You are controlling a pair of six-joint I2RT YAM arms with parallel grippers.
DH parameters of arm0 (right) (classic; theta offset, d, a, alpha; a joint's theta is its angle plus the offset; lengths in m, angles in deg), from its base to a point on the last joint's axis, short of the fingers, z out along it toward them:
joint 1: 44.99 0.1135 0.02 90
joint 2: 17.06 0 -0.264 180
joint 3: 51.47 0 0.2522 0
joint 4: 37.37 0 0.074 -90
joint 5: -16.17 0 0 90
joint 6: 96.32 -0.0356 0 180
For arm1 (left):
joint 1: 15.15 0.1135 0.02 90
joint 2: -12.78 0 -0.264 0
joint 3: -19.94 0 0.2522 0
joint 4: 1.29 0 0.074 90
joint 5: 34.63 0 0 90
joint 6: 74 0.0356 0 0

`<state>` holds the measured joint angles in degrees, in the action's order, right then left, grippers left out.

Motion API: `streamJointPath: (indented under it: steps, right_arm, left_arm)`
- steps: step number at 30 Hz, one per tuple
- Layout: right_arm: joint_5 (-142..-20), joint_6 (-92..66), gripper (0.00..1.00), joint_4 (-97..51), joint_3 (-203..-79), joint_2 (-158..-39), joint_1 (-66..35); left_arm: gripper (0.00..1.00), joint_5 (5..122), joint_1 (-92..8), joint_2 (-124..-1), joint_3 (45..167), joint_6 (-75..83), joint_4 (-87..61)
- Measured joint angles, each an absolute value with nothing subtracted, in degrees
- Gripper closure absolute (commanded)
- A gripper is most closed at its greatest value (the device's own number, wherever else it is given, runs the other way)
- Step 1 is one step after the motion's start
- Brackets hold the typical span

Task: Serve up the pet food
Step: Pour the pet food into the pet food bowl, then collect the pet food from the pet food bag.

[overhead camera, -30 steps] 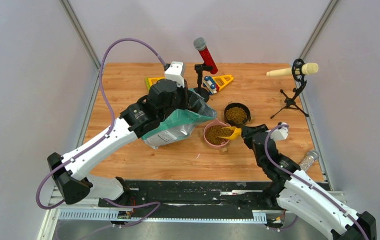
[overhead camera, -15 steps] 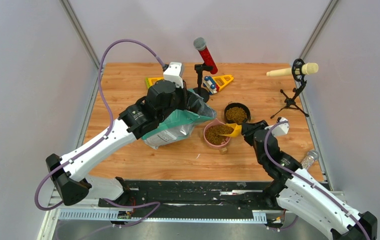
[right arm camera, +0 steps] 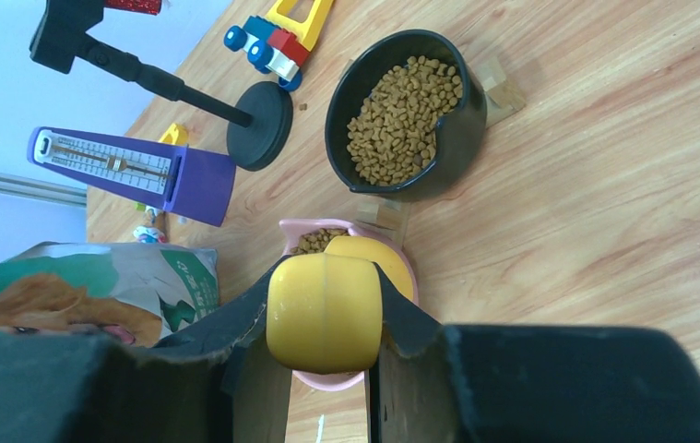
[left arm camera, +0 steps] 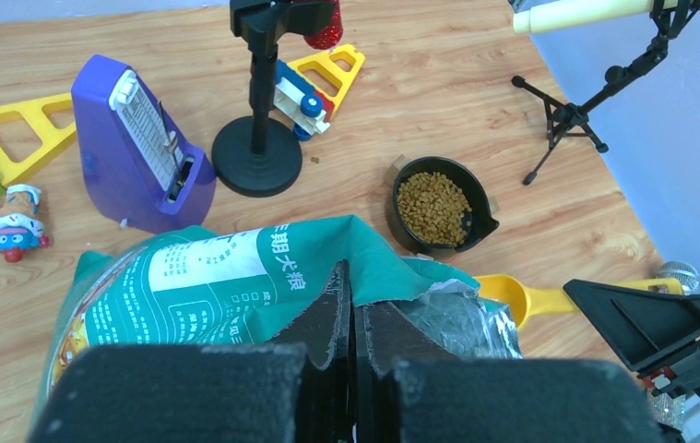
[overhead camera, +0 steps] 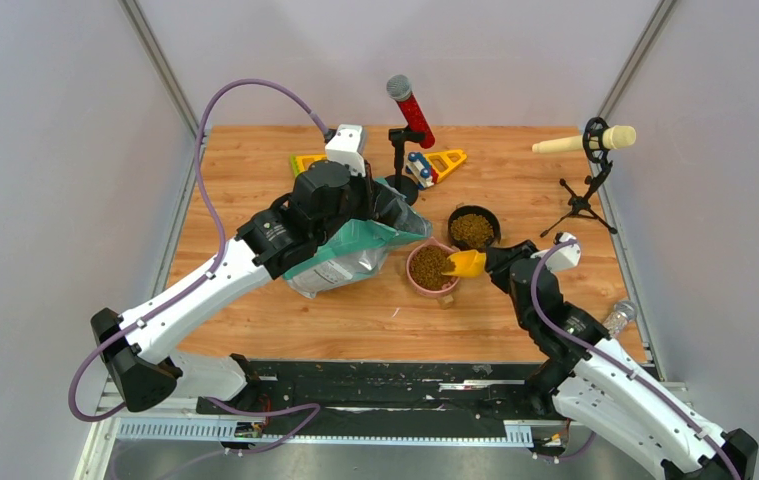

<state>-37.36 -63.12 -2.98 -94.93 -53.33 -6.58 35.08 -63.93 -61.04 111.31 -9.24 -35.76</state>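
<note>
Mounted on the black base rail (overhead camera: pixel 385 385), the left arm (overhead camera: pixel 205 285) and right arm (overhead camera: pixel 615 385) have white shells on the long links and black joint housings. A purple cable (overhead camera: pixel 245 88) loops along each arm. At the end farthest from the rail sits a white camera block (overhead camera: pixel 346 147). The fingers (left arm camera: pixel 323 323) are matte black.

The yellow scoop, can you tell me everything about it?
The yellow scoop looks like smooth, shiny plastic, with a rounded cup and a thick handle. The right claw is shut on its handle, holding it over the pink bowl of brown kibble. From above, no kibble shows on the scoop.
</note>
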Motion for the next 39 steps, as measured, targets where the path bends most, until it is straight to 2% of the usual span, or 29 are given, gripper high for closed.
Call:
streamJointPath:
  steps: [25, 32, 39]
  right_arm:
    - [-41.5, -46.0, 1.0, 1.0, -109.1, -54.0, -6.6]
    - [-49.9, -41.8, 1.0, 0.1, -116.1, -50.0, -6.6]
    - [-61.5, -37.2, 1.0, -10.0, -118.2, -47.0, -6.6]
  left_arm:
    - [1.0, 34.7, -63.9, -61.0, 111.3, -9.2, -35.8]
    - [1.0, 34.7, -63.9, -60.9, 111.3, -8.9, -35.9]
    - [1.0, 34.7, -63.9, -60.9, 111.9, -8.5, -36.9]
